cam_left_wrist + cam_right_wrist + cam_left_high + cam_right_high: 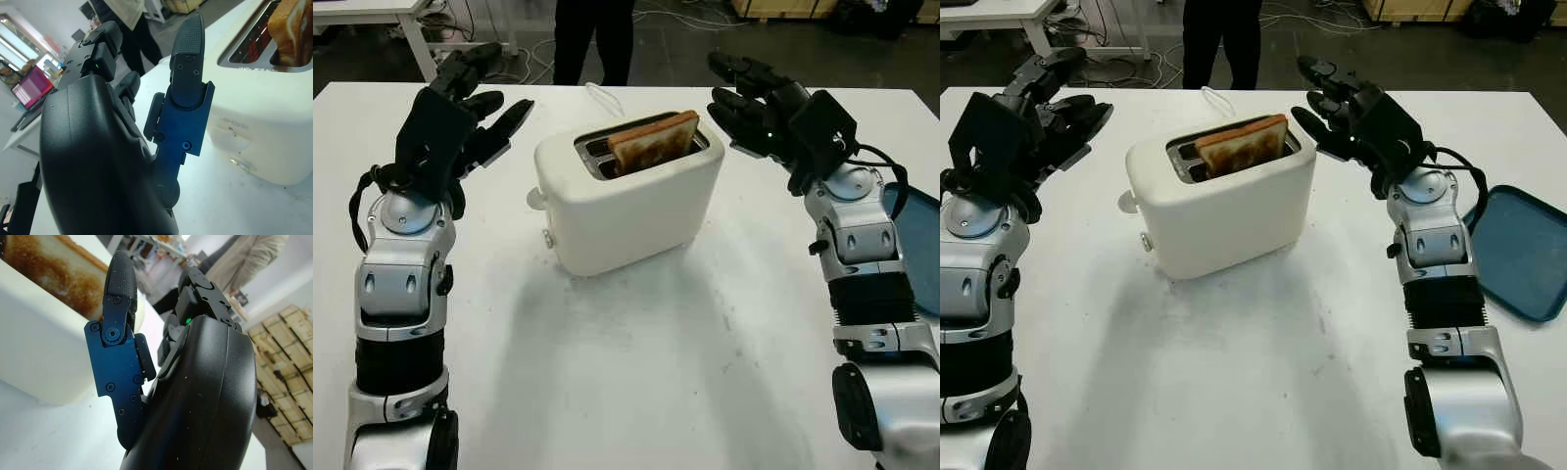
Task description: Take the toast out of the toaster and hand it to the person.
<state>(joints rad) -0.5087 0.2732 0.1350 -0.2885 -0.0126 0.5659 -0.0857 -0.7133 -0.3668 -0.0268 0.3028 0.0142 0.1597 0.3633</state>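
A cream toaster (626, 201) stands in the middle of the white table (636, 372). A browned slice of toast (654, 140) sticks up out of its near slot, also seen as the toast (46, 269) in the right wrist view. My left hand (475, 103) is raised to the left of the toaster, open and apart from it. To the toaster's right my right hand (749, 98) is open, close to the toast's end without touching it. A person (594, 39) in dark trousers stands beyond the table's far edge.
A blue tray (1518, 250) lies at the table's right edge, beside my right forearm. The toaster's white cord (603, 96) runs off behind it. Desks and cables sit on the floor beyond the table.
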